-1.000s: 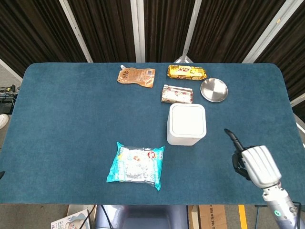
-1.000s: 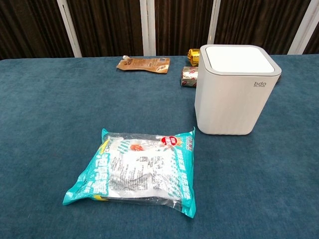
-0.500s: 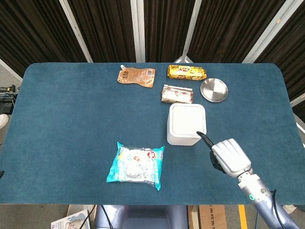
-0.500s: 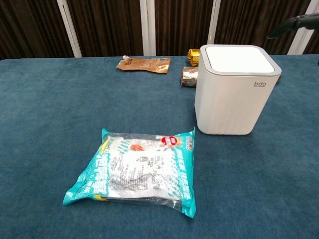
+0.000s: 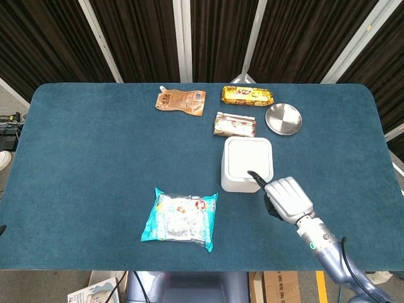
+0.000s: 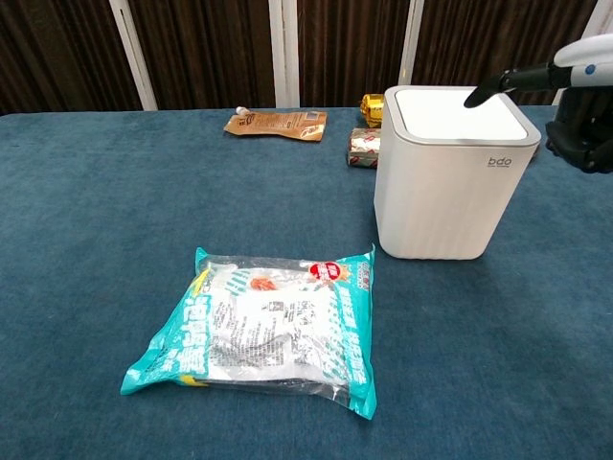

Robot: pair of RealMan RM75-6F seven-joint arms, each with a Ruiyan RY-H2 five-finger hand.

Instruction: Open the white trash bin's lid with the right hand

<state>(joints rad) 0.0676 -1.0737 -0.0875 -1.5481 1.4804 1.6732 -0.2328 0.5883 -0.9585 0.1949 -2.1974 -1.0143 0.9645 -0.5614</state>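
Note:
The white trash bin (image 5: pixel 240 180) (image 6: pixel 445 192) stands right of the table's middle with its flat lid (image 5: pixel 243 154) (image 6: pixel 445 117) down. My right hand (image 5: pixel 288 199) (image 6: pixel 586 91) comes in from the bin's near right side. One dark finger is stretched out over the lid's near part; the other fingers are curled in and hold nothing. Whether the fingertip touches the lid I cannot tell. Of my left hand only a dark fingertip shows, at the head view's left edge.
A teal snack bag (image 5: pixel 181 218) (image 6: pixel 263 331) lies near-left of the bin. Behind the bin are a red-and-white packet (image 5: pixel 234 124) (image 6: pixel 362 146), a gold packet (image 5: pixel 247 95), a brown pouch (image 5: pixel 182 101) (image 6: pixel 276 122) and a metal dish (image 5: pixel 283 118).
My right hand has moved left and forward from the table's near right, bringing its stretched finger over the bin's lid. The bin and lid have not moved.

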